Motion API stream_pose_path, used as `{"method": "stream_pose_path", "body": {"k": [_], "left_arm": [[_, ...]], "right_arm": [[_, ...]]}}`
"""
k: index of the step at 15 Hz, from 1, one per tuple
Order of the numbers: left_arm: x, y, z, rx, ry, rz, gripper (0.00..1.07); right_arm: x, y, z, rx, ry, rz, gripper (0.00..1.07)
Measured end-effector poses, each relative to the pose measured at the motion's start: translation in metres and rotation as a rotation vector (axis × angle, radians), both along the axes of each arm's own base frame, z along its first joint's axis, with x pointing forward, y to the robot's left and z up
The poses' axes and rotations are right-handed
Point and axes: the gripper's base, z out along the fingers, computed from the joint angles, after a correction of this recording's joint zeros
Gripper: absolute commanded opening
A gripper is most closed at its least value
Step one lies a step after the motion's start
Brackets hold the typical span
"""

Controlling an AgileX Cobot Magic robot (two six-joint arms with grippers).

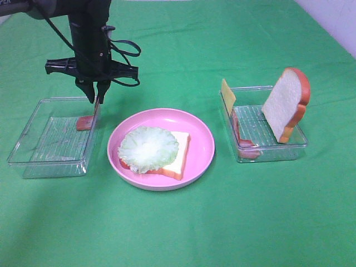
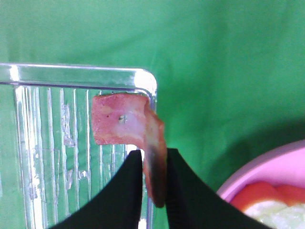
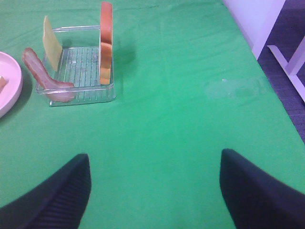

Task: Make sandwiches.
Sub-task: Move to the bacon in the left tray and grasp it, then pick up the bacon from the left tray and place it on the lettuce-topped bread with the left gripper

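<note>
On the pink plate [image 1: 200, 133] lies the sandwich's lower bread slice [image 1: 179, 156]. A pale green lettuce leaf [image 1: 148, 148] lies on it, with a red edge showing beneath. My left gripper [image 1: 95, 100] hangs over the far right corner of the left clear tray [image 1: 33, 133]. It is closing on a pinkish-red bacon strip [image 2: 124, 125], whose free end bends down toward the tray floor. My right gripper [image 3: 155, 191] is open over bare green cloth and holds nothing. The right tray [image 1: 295, 146] holds a cheese square [image 1: 227, 95], another bacon strip [image 1: 240, 136] and an upright bread slice [image 1: 286, 103].
A green cloth [image 1: 183, 222] covers the whole table. At the far right of the right wrist view, the table edge [image 3: 248, 43] meets a dark purplish area and a white frame [image 3: 290, 62]. The left arm's black cables [image 1: 125, 53] hang beside its wrist.
</note>
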Motion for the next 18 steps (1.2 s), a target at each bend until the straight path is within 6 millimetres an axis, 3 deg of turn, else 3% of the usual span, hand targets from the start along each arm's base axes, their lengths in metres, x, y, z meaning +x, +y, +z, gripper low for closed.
{"method": "stream_pose_path", "body": {"k": [2,9,13,14,16,18], "left_arm": [[0.0,0.0,0.0,0.0,0.0,0.0,0.0],[0.001,-0.001,0.005,-0.002,-0.009,-0.045,0.0],[-0.008,-0.002,0.066,-0.093,-0.108,-0.093,0.0],[-0.02,-0.007,0.101,-0.198,-0.142,-0.146,0.0],[-0.033,-0.018,0.122,-0.346,-0.134,-0.215,0.0],[-0.043,-0.033,0.129,-0.442,-0.116,-0.284,0.0]], "right_arm": [[0.0,0.0,0.0,0.0,0.0,0.0,0.71],[0.0,0.0,0.0,0.0,0.0,0.0,0.71],[0.0,0.0,0.0,0.0,0.0,0.0,0.71],[0.0,0.0,0.0,0.0,0.0,0.0,0.71],[0.0,0.0,0.0,0.0,0.0,0.0,0.71],[0.0,0.0,0.0,0.0,0.0,0.0,0.71]]}}
